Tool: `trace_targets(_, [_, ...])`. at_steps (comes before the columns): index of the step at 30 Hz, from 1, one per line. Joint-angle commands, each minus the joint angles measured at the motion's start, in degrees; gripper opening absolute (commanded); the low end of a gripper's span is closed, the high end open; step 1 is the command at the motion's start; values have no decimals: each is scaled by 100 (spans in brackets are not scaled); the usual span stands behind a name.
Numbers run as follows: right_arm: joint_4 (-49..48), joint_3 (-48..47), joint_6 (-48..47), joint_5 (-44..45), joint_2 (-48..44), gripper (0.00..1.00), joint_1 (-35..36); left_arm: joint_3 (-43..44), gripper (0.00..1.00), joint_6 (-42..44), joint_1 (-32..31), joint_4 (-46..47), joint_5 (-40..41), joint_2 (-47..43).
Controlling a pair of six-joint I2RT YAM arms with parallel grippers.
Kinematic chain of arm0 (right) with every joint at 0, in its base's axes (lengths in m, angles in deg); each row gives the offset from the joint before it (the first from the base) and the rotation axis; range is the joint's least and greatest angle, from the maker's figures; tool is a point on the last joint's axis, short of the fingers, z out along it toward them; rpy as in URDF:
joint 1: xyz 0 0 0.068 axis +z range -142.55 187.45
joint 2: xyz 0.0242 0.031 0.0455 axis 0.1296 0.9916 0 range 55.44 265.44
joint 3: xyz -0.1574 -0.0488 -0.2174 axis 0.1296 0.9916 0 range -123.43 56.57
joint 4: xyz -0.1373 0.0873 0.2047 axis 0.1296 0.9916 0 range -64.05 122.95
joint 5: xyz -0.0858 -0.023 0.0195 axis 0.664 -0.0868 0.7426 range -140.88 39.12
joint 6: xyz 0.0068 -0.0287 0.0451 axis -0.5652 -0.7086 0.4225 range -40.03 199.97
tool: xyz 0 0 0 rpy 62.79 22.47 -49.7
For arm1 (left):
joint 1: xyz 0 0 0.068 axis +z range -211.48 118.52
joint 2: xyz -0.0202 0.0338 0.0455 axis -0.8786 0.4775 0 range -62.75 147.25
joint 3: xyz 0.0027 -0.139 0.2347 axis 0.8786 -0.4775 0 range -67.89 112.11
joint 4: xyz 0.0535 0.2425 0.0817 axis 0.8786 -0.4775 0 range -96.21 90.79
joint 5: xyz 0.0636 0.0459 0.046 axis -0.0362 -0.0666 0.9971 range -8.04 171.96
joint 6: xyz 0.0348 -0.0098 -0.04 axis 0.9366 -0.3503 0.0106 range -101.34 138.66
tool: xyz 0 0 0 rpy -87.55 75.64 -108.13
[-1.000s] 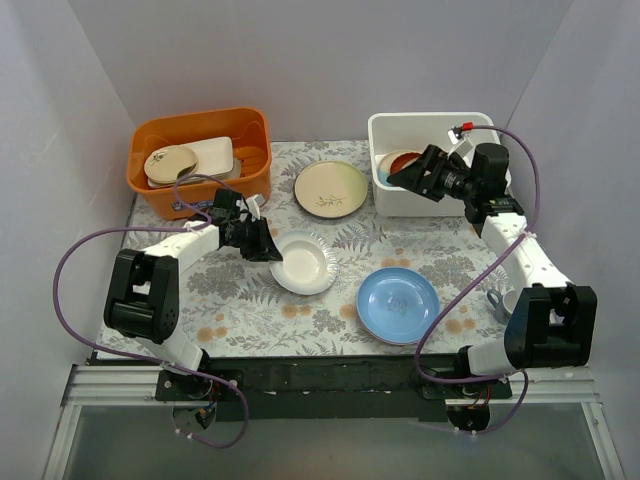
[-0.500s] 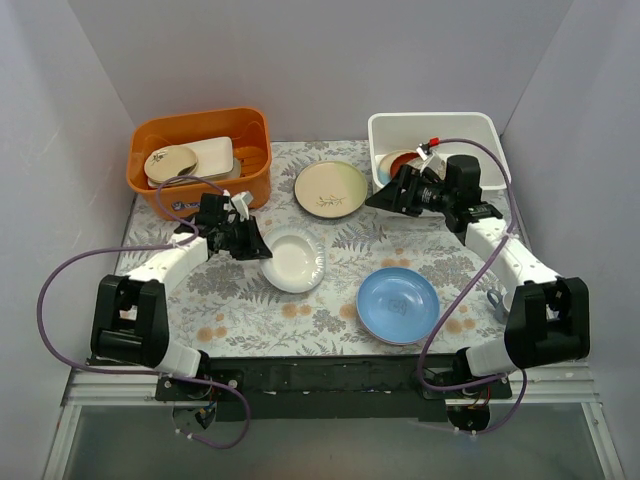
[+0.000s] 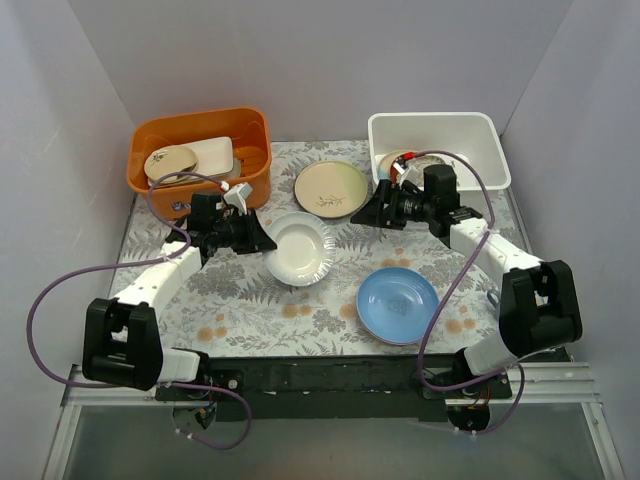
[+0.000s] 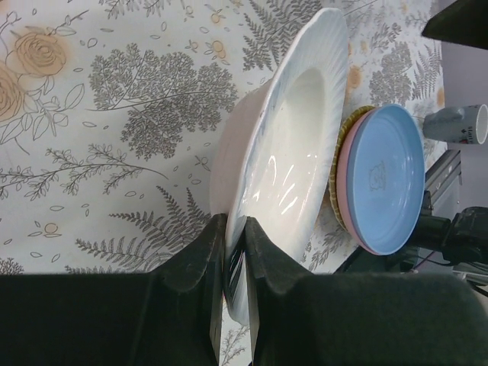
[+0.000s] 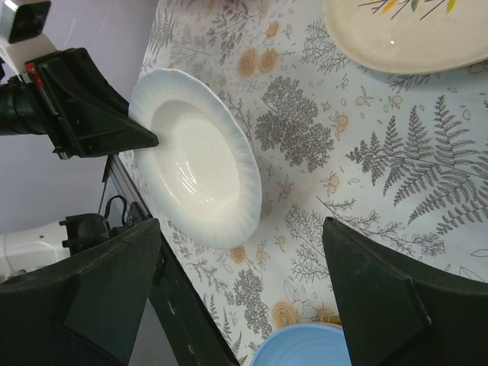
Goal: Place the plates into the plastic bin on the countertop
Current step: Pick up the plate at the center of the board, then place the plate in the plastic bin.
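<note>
My left gripper (image 3: 258, 240) is shut on the near rim of a white ribbed plate (image 3: 299, 249) and holds it tilted above the countertop (image 3: 250, 300); the left wrist view shows the rim (image 4: 293, 152) pinched between the fingers (image 4: 200, 267). My right gripper (image 3: 372, 215) is open and empty, between the cream leaf-sprig plate (image 3: 331, 188) and the white plastic bin (image 3: 437, 160). The bin holds a dark red plate (image 3: 398, 160). A blue plate (image 3: 398, 304) tops a pink and yellow stack (image 4: 341, 191). The white plate also shows in the right wrist view (image 5: 198, 156).
An orange tub (image 3: 200, 160) with cream oval and rectangular dishes stands at the back left. A small grey-white mug (image 3: 497, 302) sits by the right arm. Grey walls close in on three sides; the black front edge (image 3: 330, 365) bounds the countertop.
My left gripper has lifted the white plate straight up. My right gripper has come out of the bin and moved left, down toward the countertop.
</note>
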Motion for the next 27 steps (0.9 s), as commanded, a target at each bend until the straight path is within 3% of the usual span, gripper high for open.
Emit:
trace_targets(1, [-198,18,-132,-172,204,94,159,-41,0,-68,28,528,-582,-479])
trace_targets(27, [-699,-88,123,-295,1224,91,1073,-94,0,-121,37,765,-1197,-418])
